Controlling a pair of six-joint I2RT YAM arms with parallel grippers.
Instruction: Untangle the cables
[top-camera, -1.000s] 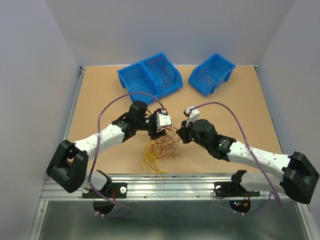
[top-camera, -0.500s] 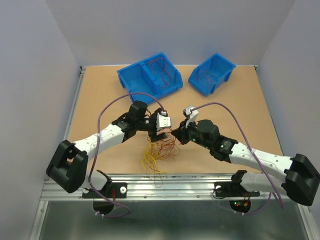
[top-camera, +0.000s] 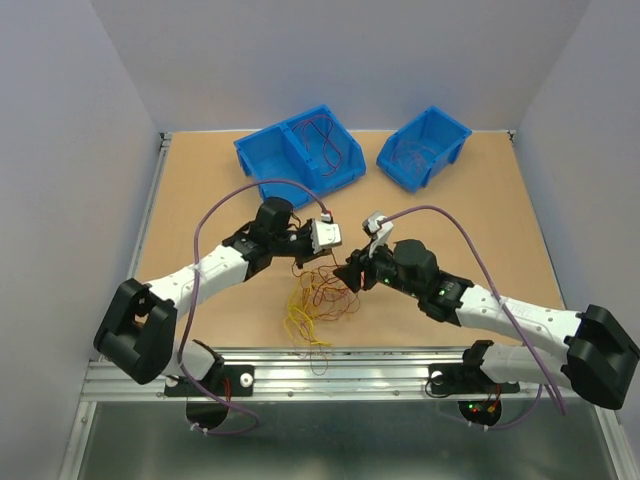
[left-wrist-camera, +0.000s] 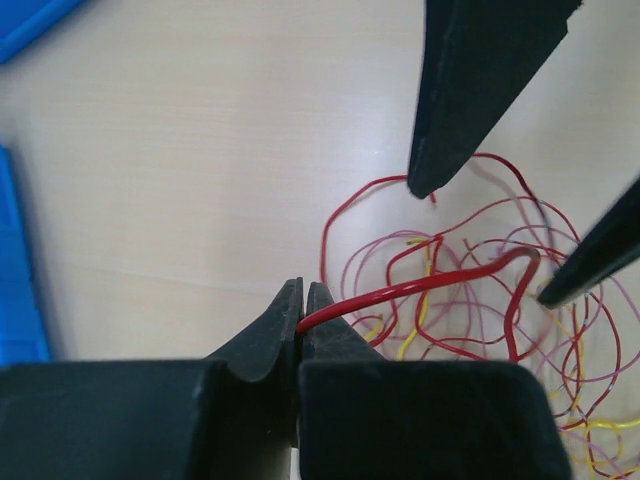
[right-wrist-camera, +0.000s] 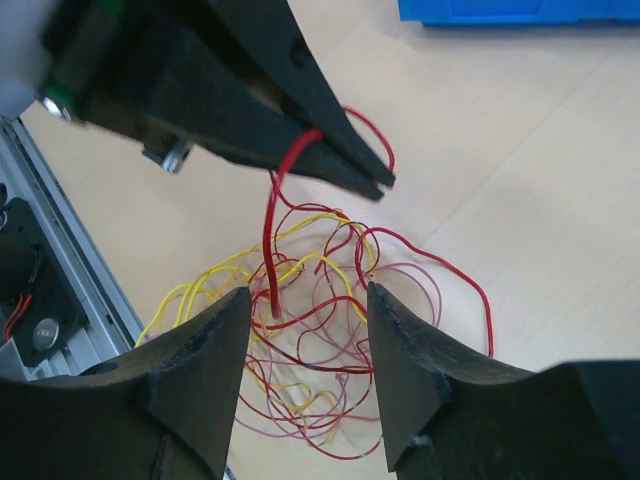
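one red cable (left-wrist-camera: 420, 286), clamped in the closed left gripper (left-wrist-camera: 303, 300), seemingly dips between the half-parted right gripper (right-wrist-camera: 308, 295) jaws.

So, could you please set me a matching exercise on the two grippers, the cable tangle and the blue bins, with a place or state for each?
Things:
1. left gripper
2. right gripper
3. tangle
4. bins

Place or state:
A. at the far edge of the table
B. open
C. shut on a red cable
D. lying on the table below the grippers

Pairs: 1-C, 2-B, 3-D, 4-A
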